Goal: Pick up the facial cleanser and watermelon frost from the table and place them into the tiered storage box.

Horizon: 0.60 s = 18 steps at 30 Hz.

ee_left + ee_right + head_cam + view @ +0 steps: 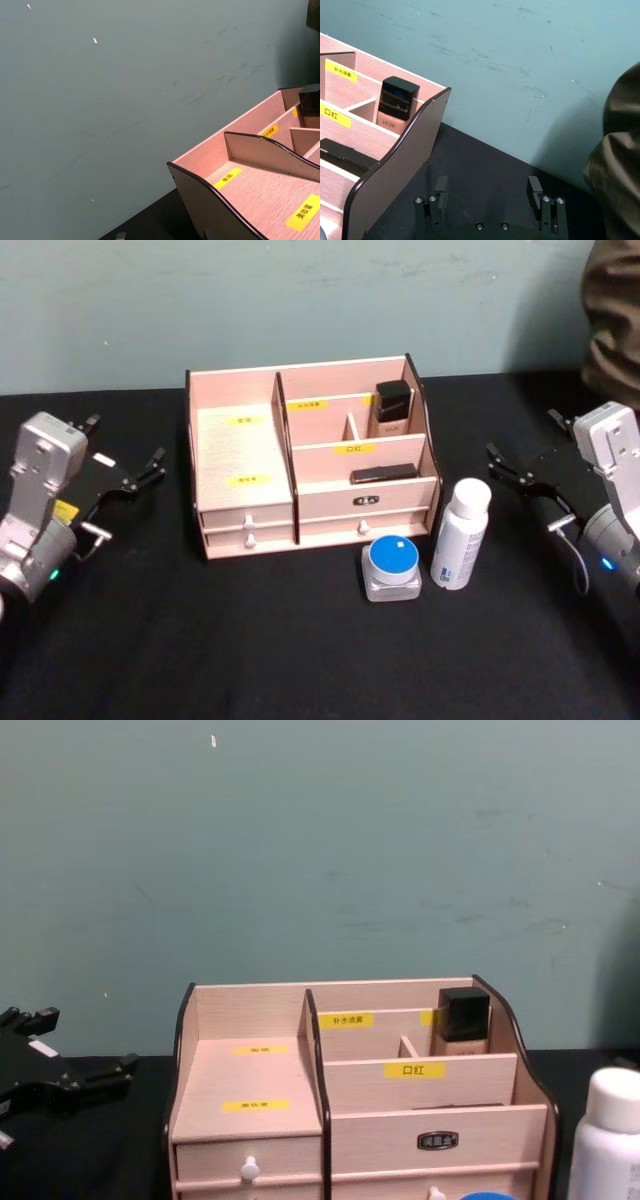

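You're not getting anything done yet: the bottle (pixel 460 535) and jar (pixel 392 568) are sitting on the tabletop (pixel 250 640) just before the box (pixel 230 390). The left end effector (pixel 122 442) and right end effector (pixel 525 445) are hanging wide and empty beside it.

The tiered storage box (pixel 240 455) stands between the left gripper (pixel 122 445) and the right gripper (pixel 522 435). Inward of the right gripper, before the box, stands a capped bottle (pixel 461 533). A jar (pixel 392 568) sits just beyond it, farther from that gripper.
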Motion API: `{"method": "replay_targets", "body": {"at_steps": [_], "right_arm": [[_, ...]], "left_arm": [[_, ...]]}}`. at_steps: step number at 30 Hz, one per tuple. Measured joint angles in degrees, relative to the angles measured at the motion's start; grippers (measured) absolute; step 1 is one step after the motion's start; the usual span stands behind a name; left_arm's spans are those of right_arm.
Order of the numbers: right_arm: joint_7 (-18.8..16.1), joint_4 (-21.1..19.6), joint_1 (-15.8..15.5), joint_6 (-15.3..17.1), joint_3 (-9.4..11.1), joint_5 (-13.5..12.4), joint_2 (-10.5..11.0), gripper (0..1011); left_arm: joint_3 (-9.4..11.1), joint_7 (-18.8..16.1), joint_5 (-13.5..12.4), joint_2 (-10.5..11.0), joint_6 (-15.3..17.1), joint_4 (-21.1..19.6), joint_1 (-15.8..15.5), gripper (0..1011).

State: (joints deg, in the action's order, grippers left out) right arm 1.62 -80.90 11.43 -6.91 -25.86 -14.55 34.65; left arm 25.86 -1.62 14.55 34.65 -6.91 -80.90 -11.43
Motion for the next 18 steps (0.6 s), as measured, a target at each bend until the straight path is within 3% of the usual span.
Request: {"method": "replay_targets", "body": {"at_steps": [18], "right_arm": [[0.0, 0.0, 0.0, 0.0, 0.0, 0.0, 0.0, 1002]], "left_arm": [[0.0, 0.0, 0.0, 0.0, 0.0, 0.0, 0.0, 1010]]}}
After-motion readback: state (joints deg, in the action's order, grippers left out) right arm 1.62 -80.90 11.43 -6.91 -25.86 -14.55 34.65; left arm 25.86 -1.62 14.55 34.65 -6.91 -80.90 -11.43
